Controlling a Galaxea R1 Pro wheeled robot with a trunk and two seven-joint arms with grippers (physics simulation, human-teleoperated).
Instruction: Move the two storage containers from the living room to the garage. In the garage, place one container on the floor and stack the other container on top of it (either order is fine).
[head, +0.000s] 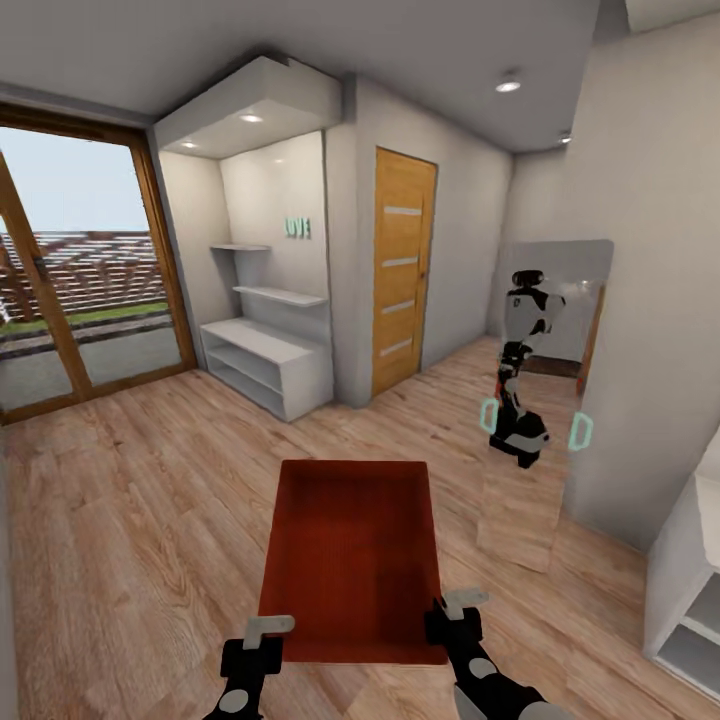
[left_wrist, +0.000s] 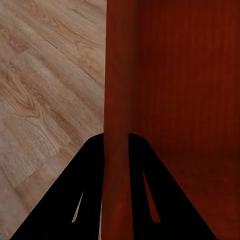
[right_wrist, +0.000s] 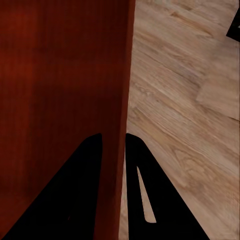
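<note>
Carrying orange-red container (head: 352, 560) over light wood plank floor (head: 130, 520), wooden door (head: 402, 270) ahead

Your left gripper (head: 268, 632) and right gripper (head: 452, 607) reach forward, each pinched on a side wall of the storage container (head: 352, 555), held level between them.

Orange-red storage container (head: 352, 560) — open-topped, level — above the plank floor (head: 130, 520).

Left gripper (left_wrist: 116, 145) jaws clamp the orange-red storage container (left_wrist: 170, 90) wall; light wood plank floor (left_wrist: 47, 75) beside it.
</note>
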